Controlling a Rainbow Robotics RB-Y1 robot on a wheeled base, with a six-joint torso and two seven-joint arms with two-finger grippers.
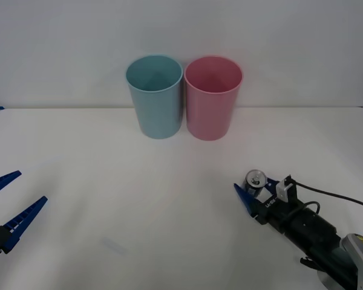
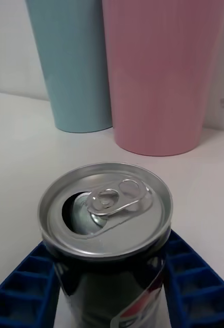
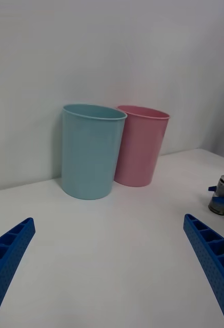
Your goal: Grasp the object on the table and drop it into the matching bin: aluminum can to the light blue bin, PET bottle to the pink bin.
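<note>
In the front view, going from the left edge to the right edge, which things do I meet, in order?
Left gripper, open, at the table's left edge → light blue bin → pink bin → right gripper, its fingers around the aluminum can.

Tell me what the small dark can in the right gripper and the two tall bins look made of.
Dark can: likely aluminium, with a bare silvery brushed lid, pull tab and glossy printed wall.
Light blue bin and pink bin: seemingly plastic, smooth, evenly coloured, softly sheened.
Right gripper brackets the can.
</note>
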